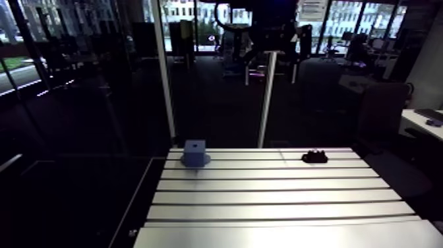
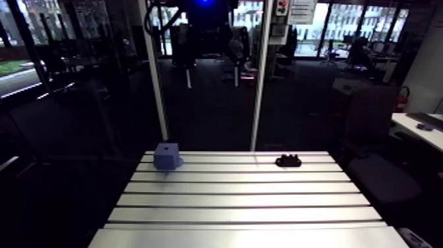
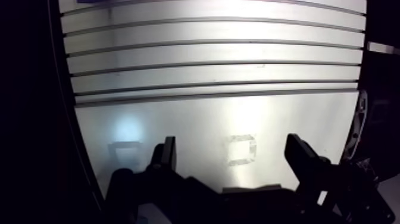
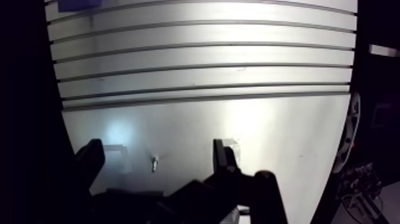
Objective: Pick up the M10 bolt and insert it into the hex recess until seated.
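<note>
Your gripper hangs spread and empty over the bolt; centre it between the fingers, descend straight, then close gently.

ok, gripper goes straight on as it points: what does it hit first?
Probably the table, open gripper straddling what looks like the bolt lying on it. Nothing else in the line, though depth is unclear.

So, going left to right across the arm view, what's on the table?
First the blue block, then the black part, both near the far edge of the table. The bolt shows only in the wrist view, lying between the open jaws.
</note>
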Available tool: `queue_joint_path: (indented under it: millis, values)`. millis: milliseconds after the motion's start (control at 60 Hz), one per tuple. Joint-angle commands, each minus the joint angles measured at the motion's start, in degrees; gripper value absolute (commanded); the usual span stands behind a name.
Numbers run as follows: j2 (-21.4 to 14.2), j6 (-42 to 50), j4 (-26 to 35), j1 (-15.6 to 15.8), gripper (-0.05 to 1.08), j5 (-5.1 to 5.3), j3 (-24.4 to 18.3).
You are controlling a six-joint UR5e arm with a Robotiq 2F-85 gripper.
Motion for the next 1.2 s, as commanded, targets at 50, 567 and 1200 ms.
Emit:
queue_joint_path:
  millis: [50,567,1200]
  values:
    - [1.61,-1.76,-0.88,2.63,0.01,-0.35,-0.55]
    - [1.51,-1.76,-0.88,2.55,0.01,-0.34,-0.54]
    - [1.42,-7.71,-7.64,-1.57,0.01,-0.97,1.61]
